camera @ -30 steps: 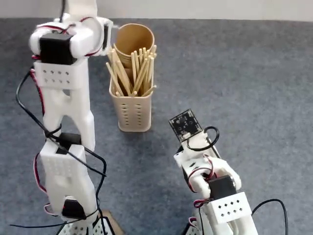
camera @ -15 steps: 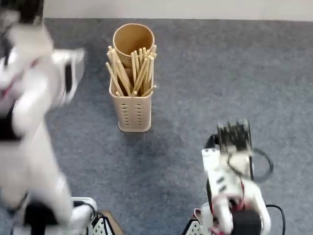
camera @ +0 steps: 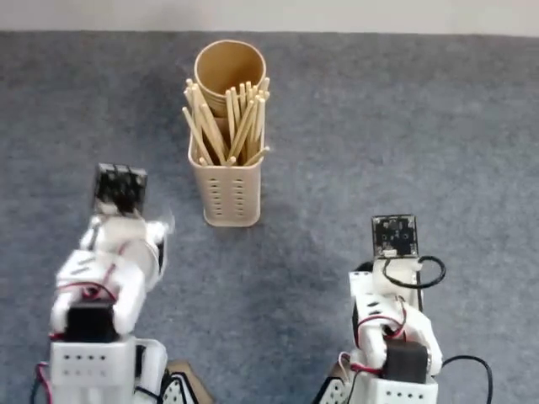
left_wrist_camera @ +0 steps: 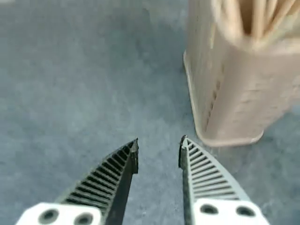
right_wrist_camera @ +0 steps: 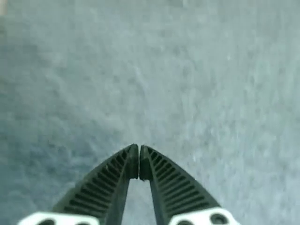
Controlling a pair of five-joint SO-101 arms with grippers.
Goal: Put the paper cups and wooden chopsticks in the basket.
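Note:
A tan perforated basket (camera: pixel 227 192) stands upright on the grey carpet. Several wooden chopsticks (camera: pixel 229 122) stick out of its top. A brown paper cup (camera: pixel 229 69) stands mouth up at the basket's far end, apparently inside it. In the left wrist view my left gripper (left_wrist_camera: pixel 159 143) is open and empty, low over the carpet just beside the basket (left_wrist_camera: pixel 234 93). The blurred chopsticks (left_wrist_camera: pixel 255 18) rise above it. My right gripper (right_wrist_camera: pixel 139 152) is shut on nothing, pointing at bare carpet. The left arm (camera: pixel 109 261) is folded at the front left, the right arm (camera: pixel 392 303) at the front right.
Grey carpet (camera: pixel 404 126) covers the table around the basket. A pale strip (camera: pixel 337 15) runs along the far edge.
The left arm has swung back from beside the paper cup to the front left. The right arm has drawn back and turned straight. Cup, chopsticks and basket stayed put.

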